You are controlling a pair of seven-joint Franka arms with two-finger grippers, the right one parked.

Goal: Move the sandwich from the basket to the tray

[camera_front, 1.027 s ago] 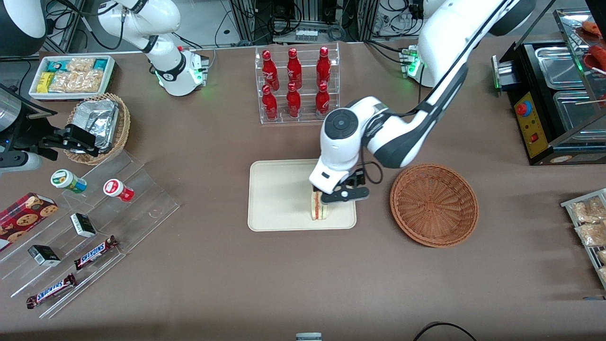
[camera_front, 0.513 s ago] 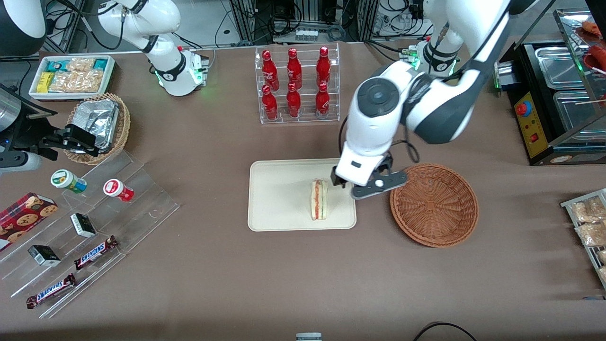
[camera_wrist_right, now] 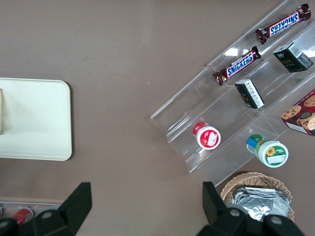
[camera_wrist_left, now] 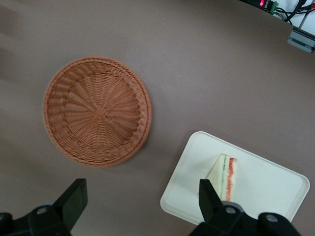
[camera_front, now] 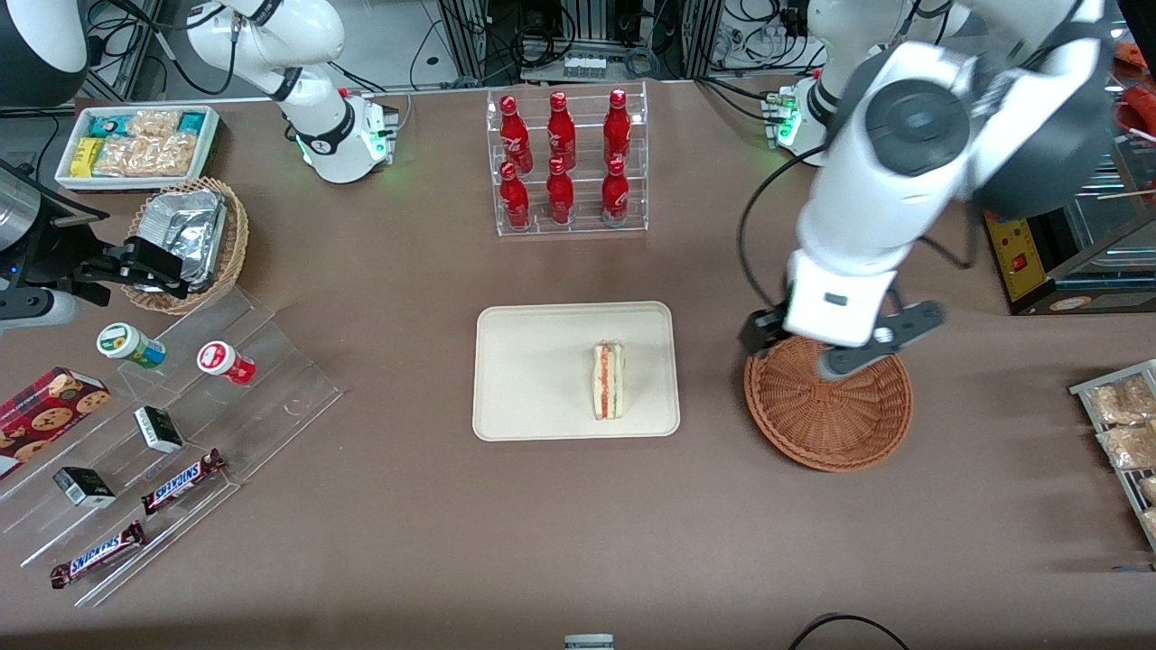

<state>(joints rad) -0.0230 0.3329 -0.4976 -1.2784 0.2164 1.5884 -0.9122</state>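
- Brown cloth covers the whole table (camera_front: 578,524), with a clear rack of red bottles (camera_front: 564,162) standing farther from the front camera than the tray.
- Flat rectangular cream-coloured tray with rounded corners (camera_front: 533,379) lies mid-table; the small triangular sandwich of pale white bread with red and green filling (camera_front: 609,380) stands on it, cut edge up, close to the tray edge nearest the basket.
- Wide, shallow, reddish-brown round wicker basket (camera_front: 840,411) sits just beside the tray, toward the working arm's end of the table, with nothing in it.
- Black two-finger gripper (camera_front: 835,348) of the left arm hangs above the basket's rim, fingers spread wide and holding nothing; the wrist view shows the sandwich (camera_wrist_left: 225,169), the tray (camera_wrist_left: 266,184) and the basket (camera_wrist_left: 98,110) well below it.
- Judged from how things lie, the placing looks done.
- The sandwich is likely light and soft: bread would dent under a hard squeeze and the layers could slide apart.
- Should it need moving, the two broad bread faces look like the best hold, pinched gently near the middle, not the filling edge.
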